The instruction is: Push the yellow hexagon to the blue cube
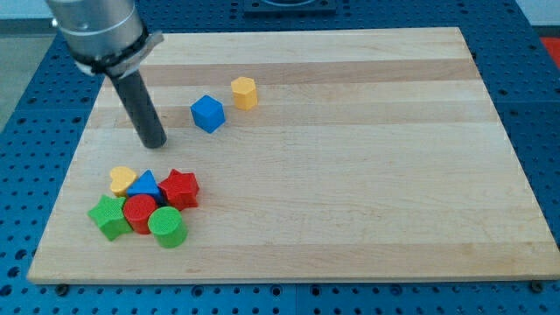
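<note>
step: approach, no contact | small yellow hexagon block [244, 93] just upper-right of blue cube block [207, 114], narrow gap | my tip [154, 143] left of the cube; no jaws, rod only | next: circle behind hexagon, push down-left

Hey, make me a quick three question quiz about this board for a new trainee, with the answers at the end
1. True or false: the yellow hexagon block touches the blue cube block.
2. My tip is on which side of the blue cube? A) view's left B) view's right
3. Fill in: in the cluster at the wooden board's lower left, the green cylinder block sits just below the red ____ block.

Key: 1 false, a small gap shows; 2 A; 3 star.
</note>
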